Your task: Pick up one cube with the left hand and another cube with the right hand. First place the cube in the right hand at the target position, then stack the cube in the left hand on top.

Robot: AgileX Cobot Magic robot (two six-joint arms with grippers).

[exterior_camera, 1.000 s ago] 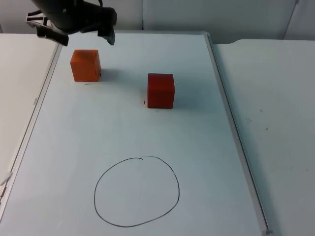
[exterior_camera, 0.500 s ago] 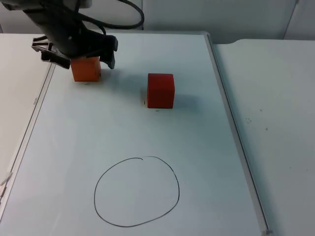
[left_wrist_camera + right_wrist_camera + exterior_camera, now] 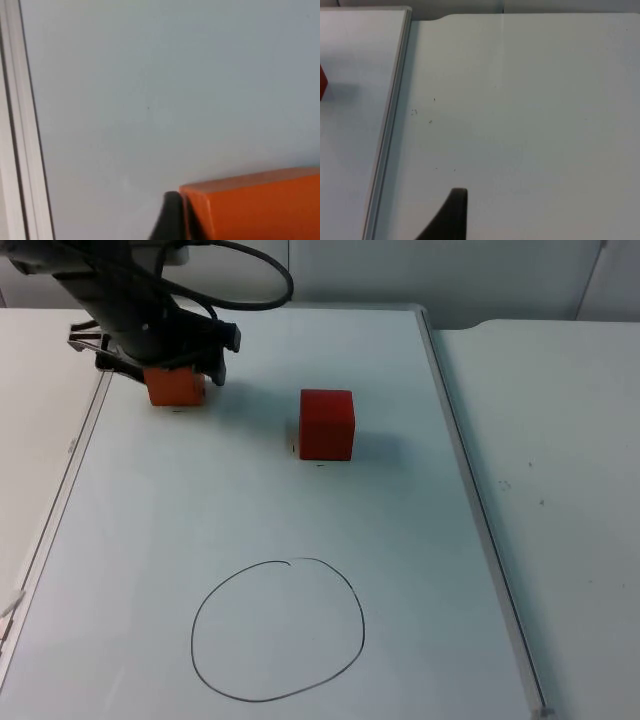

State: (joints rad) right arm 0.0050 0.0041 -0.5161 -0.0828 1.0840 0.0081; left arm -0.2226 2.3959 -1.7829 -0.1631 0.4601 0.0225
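Beneath the left gripper, orange cube half hidden, jaws straddling it.

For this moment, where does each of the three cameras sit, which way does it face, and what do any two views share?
Top view: fixed above, looking down and forward at the whiteboard; the left gripper straddles the orange cube, beside the red cube and drawn circle.
Left wrist view: on the left arm, facing the board; a fingertip touches the orange cube.
Right wrist view: on the waiting right arm, facing the table top; fingertip, red cube's edge.
Shared: each wrist view shares one cube with the top view.
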